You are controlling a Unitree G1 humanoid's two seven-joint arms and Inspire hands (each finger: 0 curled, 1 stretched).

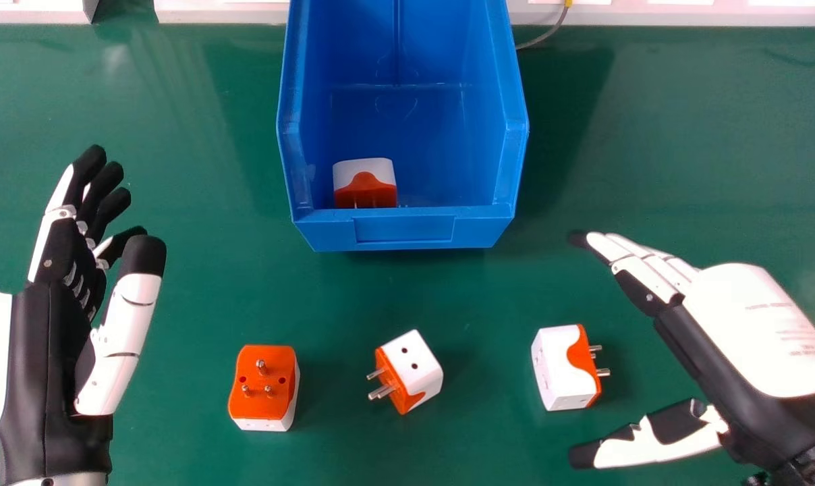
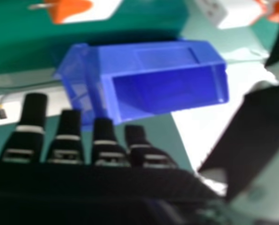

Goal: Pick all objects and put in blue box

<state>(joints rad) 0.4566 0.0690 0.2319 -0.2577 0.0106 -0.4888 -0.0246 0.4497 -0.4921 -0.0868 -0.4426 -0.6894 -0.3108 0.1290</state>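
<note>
Three orange-and-white cubic plug adapters (image 1: 417, 368) are lying on the green surface (image 1: 178, 304), a fourth adapter (image 1: 364, 182) sitting inside the blue plastic box (image 1: 407, 229); left hand (image 1: 63, 270) and right hand (image 1: 751, 324) are flanking the three, fingers extended.

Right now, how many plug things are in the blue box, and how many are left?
One orange-and-white plug adapter already sits inside the blue box. Nothing is in hand: the left robot hand and right robot hand are both open. Three other adapters remain on the green table.
</note>
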